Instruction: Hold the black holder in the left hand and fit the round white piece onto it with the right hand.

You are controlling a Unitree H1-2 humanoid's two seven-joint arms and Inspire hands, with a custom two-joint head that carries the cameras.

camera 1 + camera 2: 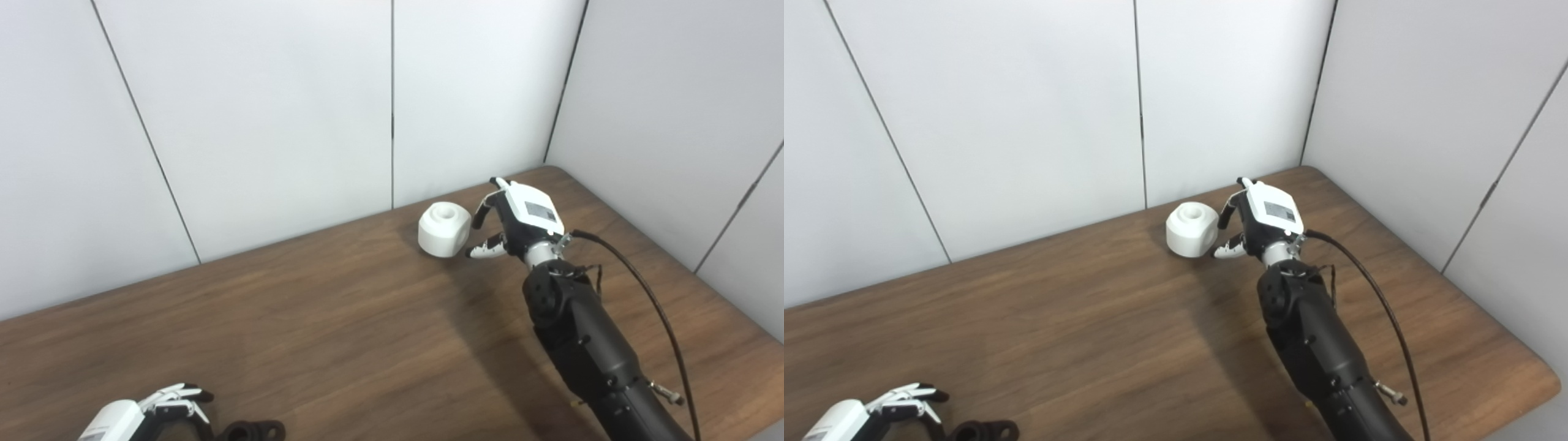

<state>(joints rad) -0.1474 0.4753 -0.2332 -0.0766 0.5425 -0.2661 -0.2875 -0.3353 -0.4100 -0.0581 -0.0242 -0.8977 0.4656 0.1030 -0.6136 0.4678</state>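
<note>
The round white piece (444,229) stands on the table near the back wall, its top showing a raised ring with a hole. My right hand (511,220) is just to its right, open, fingers spread toward the piece's side; contact is unclear. The black holder (252,431) lies at the table's front edge, partly cut off by the picture's bottom. My left hand (156,409) sits just left of the holder, fingers apart and reaching toward it, not closed on it.
The wooden table (343,331) meets white wall panels at the back and on the right. Its rounded right corner (1546,376) shows in the right eye view. My right forearm (588,349) and its black cable (658,312) cross the table's right side.
</note>
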